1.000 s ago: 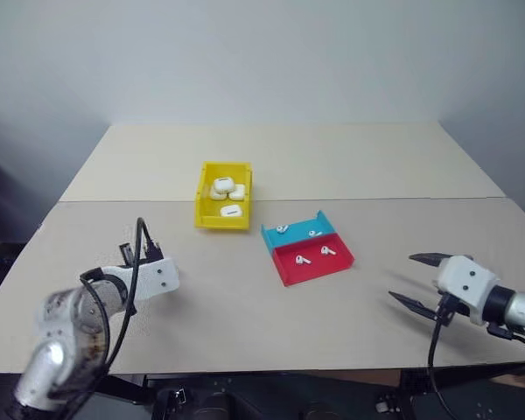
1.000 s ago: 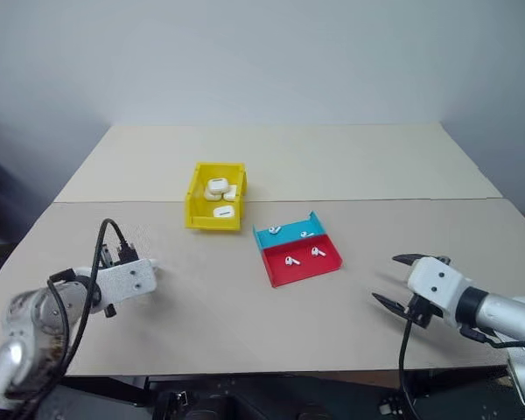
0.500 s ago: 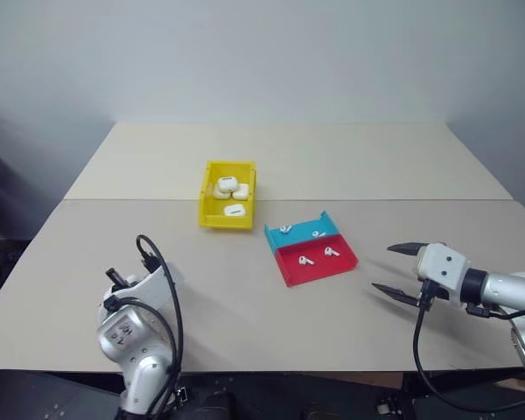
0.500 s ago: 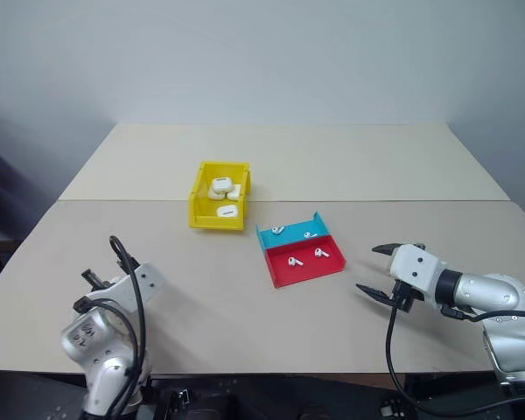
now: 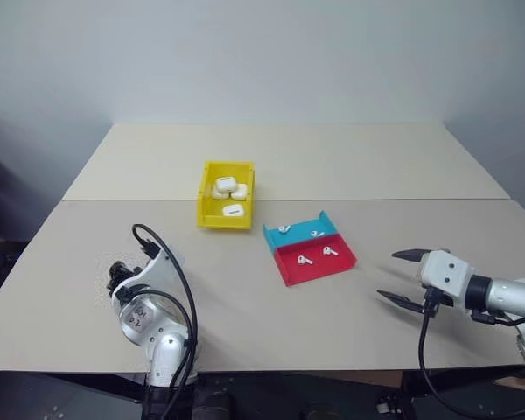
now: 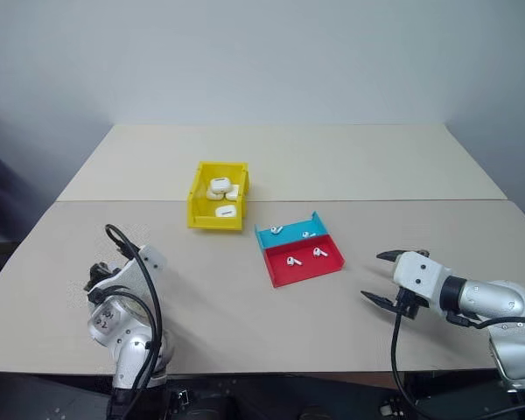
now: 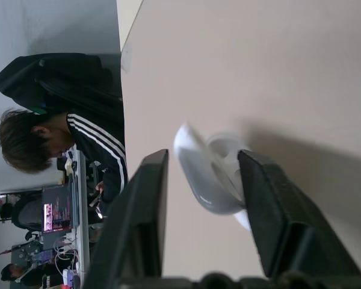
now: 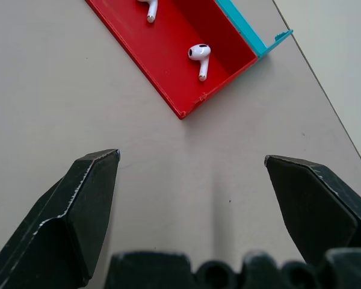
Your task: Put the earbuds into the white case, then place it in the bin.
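Flanking the white case (image 7: pixel 213 174), left fingers (image 7: pixel 145 223) seem parted; right fingers (image 8: pixel 87 198) gape empty.

Bare table (image 5: pixel 245 306) between my right gripper (image 5: pixel 401 278) and the red and teal tray (image 5: pixel 308 249), nothing blocking that path. Yellow bin (image 5: pixel 226 206) stands just beyond the tray, upright walls, open top. White case (image 7: pixel 210 177) sits between my left gripper (image 7: pixel 204 198) fingers, lid open. Far table half mostly free.
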You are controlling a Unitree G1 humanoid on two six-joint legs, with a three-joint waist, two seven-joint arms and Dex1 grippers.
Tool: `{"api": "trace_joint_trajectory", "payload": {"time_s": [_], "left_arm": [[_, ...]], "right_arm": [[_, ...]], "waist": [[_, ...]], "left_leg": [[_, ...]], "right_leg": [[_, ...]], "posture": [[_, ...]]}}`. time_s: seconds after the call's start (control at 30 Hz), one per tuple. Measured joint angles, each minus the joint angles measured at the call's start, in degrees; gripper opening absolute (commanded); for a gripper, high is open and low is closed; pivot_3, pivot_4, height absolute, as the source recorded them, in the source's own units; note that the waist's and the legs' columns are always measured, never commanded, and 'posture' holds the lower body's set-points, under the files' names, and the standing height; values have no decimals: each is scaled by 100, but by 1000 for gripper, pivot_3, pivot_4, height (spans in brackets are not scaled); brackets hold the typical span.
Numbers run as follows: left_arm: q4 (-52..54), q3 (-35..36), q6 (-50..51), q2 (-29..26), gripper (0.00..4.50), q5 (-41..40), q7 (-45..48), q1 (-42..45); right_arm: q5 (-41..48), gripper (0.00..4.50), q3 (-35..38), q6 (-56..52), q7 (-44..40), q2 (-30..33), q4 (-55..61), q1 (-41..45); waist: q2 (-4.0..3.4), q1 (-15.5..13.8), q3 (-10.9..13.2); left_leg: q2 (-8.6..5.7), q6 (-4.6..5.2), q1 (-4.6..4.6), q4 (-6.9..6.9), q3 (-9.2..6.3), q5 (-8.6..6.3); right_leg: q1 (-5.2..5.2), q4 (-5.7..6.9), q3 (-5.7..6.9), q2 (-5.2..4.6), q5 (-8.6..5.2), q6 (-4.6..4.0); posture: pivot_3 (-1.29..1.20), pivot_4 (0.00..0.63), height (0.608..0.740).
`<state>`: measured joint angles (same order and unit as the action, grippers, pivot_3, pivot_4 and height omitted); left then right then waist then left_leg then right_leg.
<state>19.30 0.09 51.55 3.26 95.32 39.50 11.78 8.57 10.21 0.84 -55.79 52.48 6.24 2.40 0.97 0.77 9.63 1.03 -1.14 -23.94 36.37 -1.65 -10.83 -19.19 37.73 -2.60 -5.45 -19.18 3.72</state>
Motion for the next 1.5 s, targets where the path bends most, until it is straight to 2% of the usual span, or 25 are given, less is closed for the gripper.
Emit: {"api": "trace_joint_trajectory", "payload": {"time_s": [0.3,0.7,0.77,0.87,0.9,0.97,1.03,1.1,1.13,1.2,1.3,1.37,1.5], "left_arm": [[197,-86,-17,27,2653,268,843,122],[622,-662,-259,43,2653,-19,1488,187],[1000,-707,-278,67,2653,-282,1947,340],[1904,-242,-217,30,2653,-721,3794,1024],[2136,-85,-110,-420,2653,-1012,4415,1193],[2333,456,294,-2088,2653,-2027,5081,1116],[2214,841,734,-3538,2653,-3214,5244,910],[1897,1136,885,-4697,2653,-4154,5273,775],[1615,1363,958,-5387,2653,-4884,5275,670],[1255,1811,966,-5974,2653,-5830,5275,628],[707,2386,733,-6415,2653,-7132,5276,367],[257,2749,528,-6484,2653,-7985,5278,102],[-742,3188,-161,-6434,2653,-9089,5276,-153]], "right_arm": [[0,4500,-1,0,79,0,4,-18],[-54,4500,-34,6,93,-2,-44,150],[-54,4500,-37,6,93,-2,-56,152],[-56,4500,-46,11,91,-2,-59,165],[-56,4500,-60,18,88,-3,-56,204],[-61,4500,-59,28,88,0,-94,209],[-64,4500,-64,28,85,-4,-171,203],[-58,4500,-77,31,82,-10,-185,238],[-57,4500,-79,32,83,-15,-185,251],[-57,4500,-80,35,85,-25,-180,251],[-57,4500,-84,41,96,-36,-130,190],[-63,4500,-84,54,114,-59,-111,57],[-74,4500,-83,62,185,-108,-84,-136]], "waist": [[0,4,0],[0,3,0],[0,3,0],[-3,11,-2],[-8,46,-4],[-13,185,-6],[-4,232,1],[-1,219,4],[2,206,5],[2,165,5],[2,109,6],[2,103,6],[3,113,6]], "left_leg": [[-1,0,-1,0,1,0],[0,0,-5,2,1,0],[1,0,-8,2,1,0],[2,-1,-17,9,1,1],[5,-1,-11,5,2,1],[19,-1,19,-26,5,1],[33,-1,24,-33,1,1],[34,-1,24,-29,0,1],[36,-1,24,-28,-3,1],[46,-1,25,-26,-2,0],[51,-1,23,-26,11,0],[57,-2,22,-28,14,0],[59,-2,24,-27,18,1]], "right_leg": [[0,-2,0,0,0,0],[0,-3,1,0,0,0],[-1,-3,3,1,0,0],[-4,-6,11,3,0,0],[-6,-4,9,6,0,0],[-2,-2,-6,16,-6,-11],[-4,2,-4,25,-10,-18],[-4,4,-3,21,-10,-19],[-5,5,-5,19,-11,-19],[-3,1,-7,15,-10,-19],[-5,2,-1,20,-11,-20],[-11,7,-1,27,-12,-23],[-18,24,-3,34,-15,-29]], "posture": [[0,150,740],[0,150,740],[0,150,740],[0,150,740],[0,150,740],[0,150,740],[0,150,740],[0,150,740],[0,150,740],[0,150,740],[0,150,740],[0,150,740],[0,150,740]]}}
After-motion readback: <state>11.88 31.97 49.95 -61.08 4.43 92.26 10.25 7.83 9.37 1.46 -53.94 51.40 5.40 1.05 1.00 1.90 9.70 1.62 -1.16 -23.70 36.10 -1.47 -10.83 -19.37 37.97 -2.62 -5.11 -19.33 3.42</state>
